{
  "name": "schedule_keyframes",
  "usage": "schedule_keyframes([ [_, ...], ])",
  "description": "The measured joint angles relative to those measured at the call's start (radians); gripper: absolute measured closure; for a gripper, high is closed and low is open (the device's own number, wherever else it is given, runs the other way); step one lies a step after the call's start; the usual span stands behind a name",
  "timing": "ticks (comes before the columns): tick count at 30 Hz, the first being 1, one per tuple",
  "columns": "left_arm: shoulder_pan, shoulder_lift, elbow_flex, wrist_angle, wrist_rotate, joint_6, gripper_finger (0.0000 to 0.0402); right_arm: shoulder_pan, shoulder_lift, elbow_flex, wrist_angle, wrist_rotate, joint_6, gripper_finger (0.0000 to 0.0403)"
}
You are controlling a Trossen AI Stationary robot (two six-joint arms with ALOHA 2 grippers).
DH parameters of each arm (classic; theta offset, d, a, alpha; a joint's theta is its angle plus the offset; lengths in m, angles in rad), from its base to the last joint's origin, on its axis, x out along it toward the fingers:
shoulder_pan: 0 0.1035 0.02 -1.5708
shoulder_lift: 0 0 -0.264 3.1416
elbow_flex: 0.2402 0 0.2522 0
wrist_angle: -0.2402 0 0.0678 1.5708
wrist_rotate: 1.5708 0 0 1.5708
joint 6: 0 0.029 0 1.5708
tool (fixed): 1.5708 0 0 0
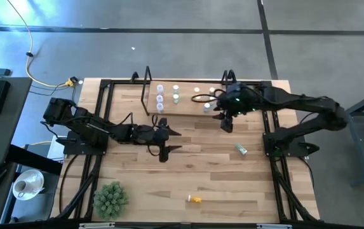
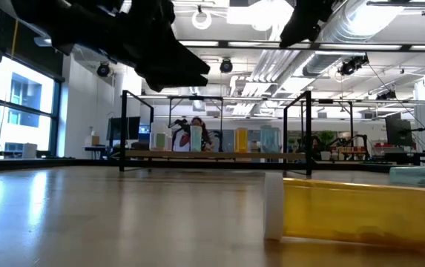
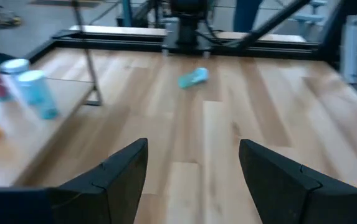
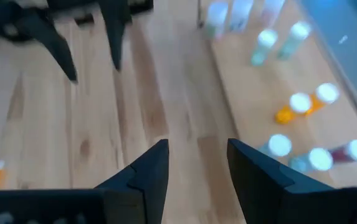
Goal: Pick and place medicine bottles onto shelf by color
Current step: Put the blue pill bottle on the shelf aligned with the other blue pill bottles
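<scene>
The shelf (image 1: 185, 98) lies along the far edge of the table (image 1: 137, 184), its long axis running left to right, with thin black uprights at both ends. Several medicine bottles stand upright on it, white caps up: a group toward its left part (image 1: 160, 98), a pair near the middle (image 1: 176, 93), and more toward the right end (image 1: 207, 105); the right wrist view shows teal, orange and purple bodies among them (image 4: 299, 102). Two bottles remain on the open table. A teal-green bottle (image 1: 241, 149) lies on its side near the right arm's base, its long axis running diagonally across the boards; it also shows in the left wrist view (image 3: 194, 78). An orange bottle (image 1: 194, 199) lies on its side near the front edge, long axis roughly left to right, white cap toward the left arm's side; in the low view it fills the foreground (image 2: 353, 211), cap to the left. The left gripper (image 1: 169, 141) hangs over the middle of the table in front of the shelf, fingers spread apart and empty. The right gripper (image 1: 225, 121) is above the table just in front of the shelf's right end, fingers parted and holding nothing. A green spiky plant ball (image 1: 110, 198) sits near the front left corner.
</scene>
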Motion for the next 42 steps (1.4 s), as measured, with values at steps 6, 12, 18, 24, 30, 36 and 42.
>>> schedule_keyframes([
  [6, 0.074, 0.000, 0.024, -0.014, -0.001, 0.048, 0.0159, 0.071, -0.140, -0.168, 0.228, 0.145, 0.050, 0.0249],
  [12, 0.124, 0.000, 0.060, -0.027, -0.044, 0.156, 0.0159, 0.124, -0.224, -0.326, 0.404, 0.245, 0.069, 0.0249],
  [18, 0.166, 0.000, 0.103, -0.028, -0.076, 0.179, 0.0159, 0.156, -0.248, -0.438, 0.492, 0.320, 0.138, 0.0249],
  [24, 0.200, 0.000, 0.186, -0.104, -0.075, 0.219, 0.0159, 0.185, -0.247, -0.499, 0.535, 0.395, 0.172, 0.0249],
  [30, 0.236, 0.074, 0.329, -0.212, -0.075, 0.251, 0.0159, 0.215, -0.250, -0.501, 0.548, 0.501, 0.178, 0.0249],
  [36, 0.247, 0.223, 0.439, -0.245, -0.087, 0.257, 0.0159, 0.229, -0.257, -0.501, 0.519, 0.580, 0.180, 0.0249],
  [42, 0.246, 0.371, 0.529, -0.255, -0.200, 0.249, 0.0159, 0.229, -0.257, -0.501, 0.456, 0.578, 0.212, 0.0249],
])
